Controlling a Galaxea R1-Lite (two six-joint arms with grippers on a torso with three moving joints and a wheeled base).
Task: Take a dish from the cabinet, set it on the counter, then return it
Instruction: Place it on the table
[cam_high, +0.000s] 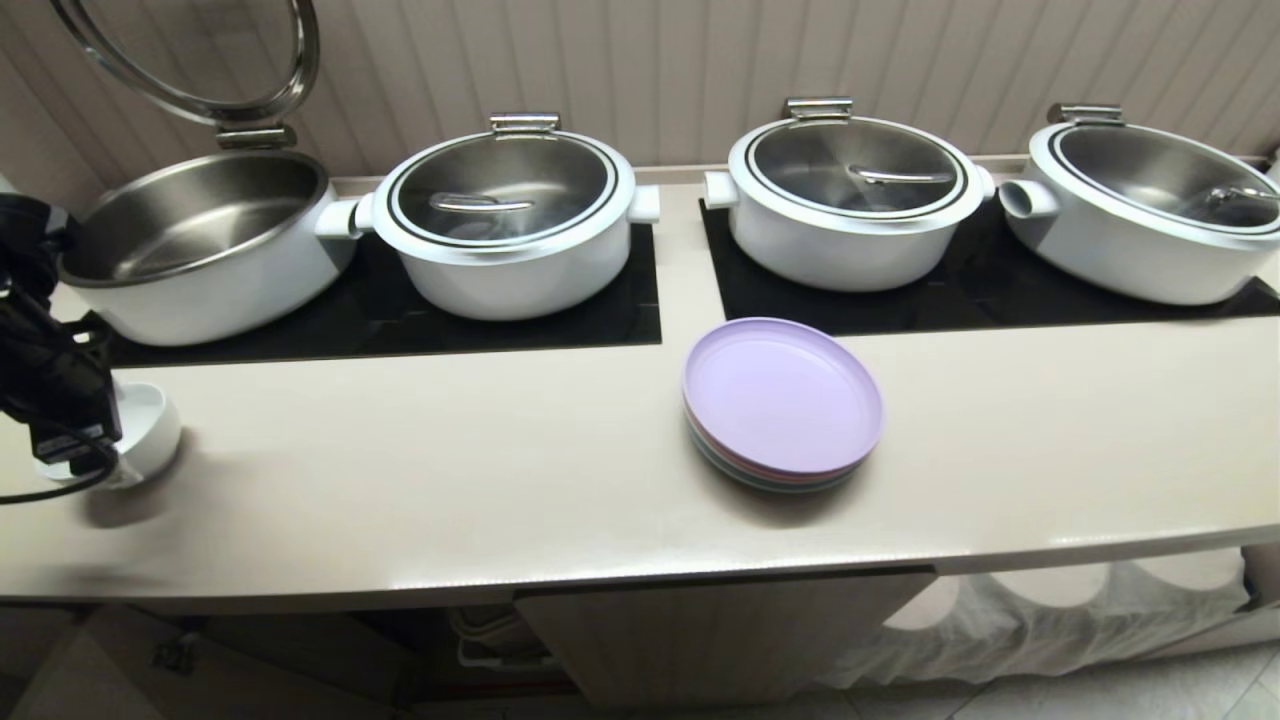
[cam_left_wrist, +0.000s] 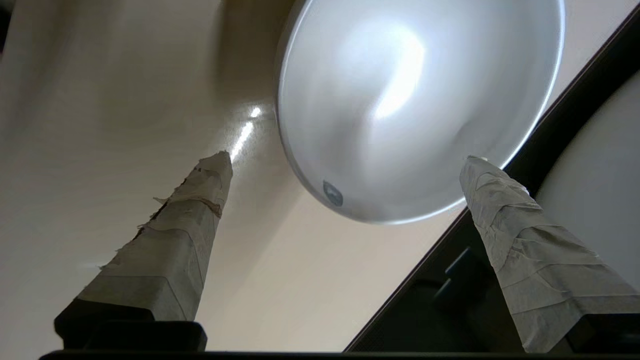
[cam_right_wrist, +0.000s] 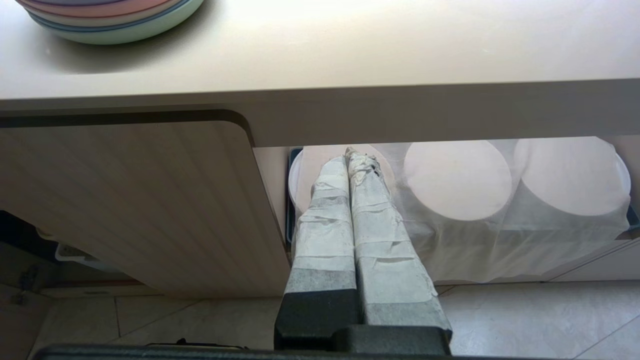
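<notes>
Beige surface (cam_high: 500, 470) runs the whole width, with black inset panels (cam_high: 400, 310) and four big white pots (cam_high: 510, 225) along the ribbed back wall. At its far left end stands the bowl (cam_high: 150, 430), set down upright on its foot, well back from the front edge and just clear of the panel's corner; a sensible spot, I'd say, since it sits flat and within easy reach for the trip back. It is small, round, plain glossy white, empty, with a bright sheen inside and one tiny dark mark near the rim.

Left claw (cam_left_wrist: 345, 165) hangs right by the bowl with its taped fingers (cam_left_wrist: 200, 200) spread wide, not touching the rim, so the bowl looks released. Lilac plates (cam_high: 782, 400) are stacked mid-surface, well apart. Below, the right claw (cam_right_wrist: 348, 155) waits parked, fingers pressed together, before the cabinet (cam_right_wrist: 140, 200).
</notes>
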